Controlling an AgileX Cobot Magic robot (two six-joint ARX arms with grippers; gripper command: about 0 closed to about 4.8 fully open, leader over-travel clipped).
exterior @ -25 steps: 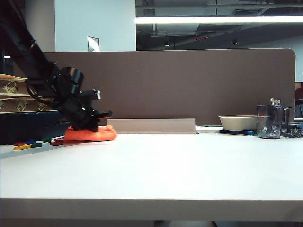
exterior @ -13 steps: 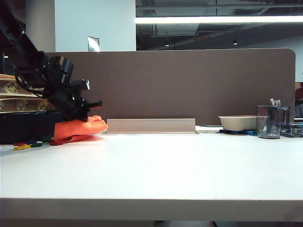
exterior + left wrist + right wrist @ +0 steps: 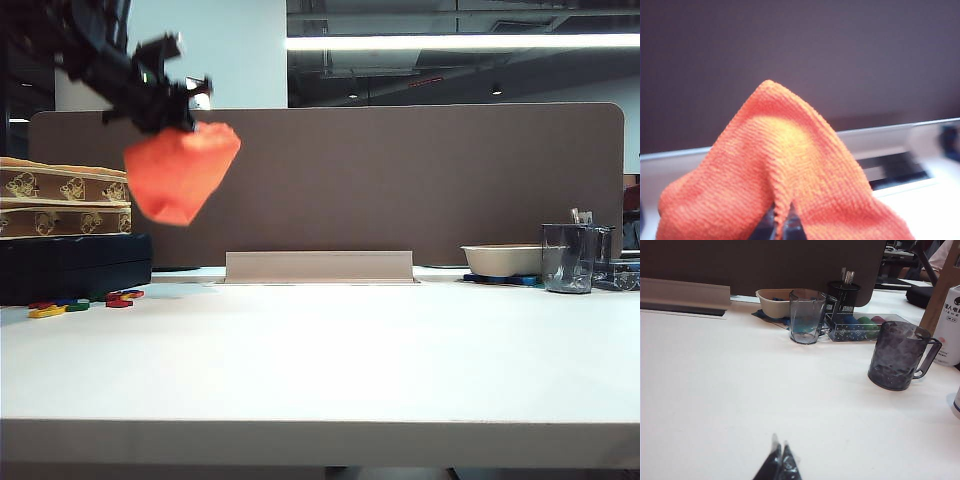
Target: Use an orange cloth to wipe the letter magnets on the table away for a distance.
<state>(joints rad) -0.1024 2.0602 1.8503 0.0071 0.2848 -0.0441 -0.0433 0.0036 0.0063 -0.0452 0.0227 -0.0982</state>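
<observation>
High at the left of the exterior view, my left gripper is shut on the orange cloth, which hangs in the air well above the table. The left wrist view is filled by that cloth, draped over the closed left gripper. Several letter magnets in red, green, blue and yellow lie on the table at the far left, below the cloth. My right gripper is shut and empty above bare table; it is out of the exterior view.
A brown partition panel runs along the back, with a grey strip at its foot. Stacked boxes sit on a black case at left. At right stand a bowl, a clear glass, a dark mug and a pen holder.
My left gripper has lifted the orange cloth off the table and swung it up and slightly left; the letter magnets it covered now lie in plain sight. The right gripper shows no change.
</observation>
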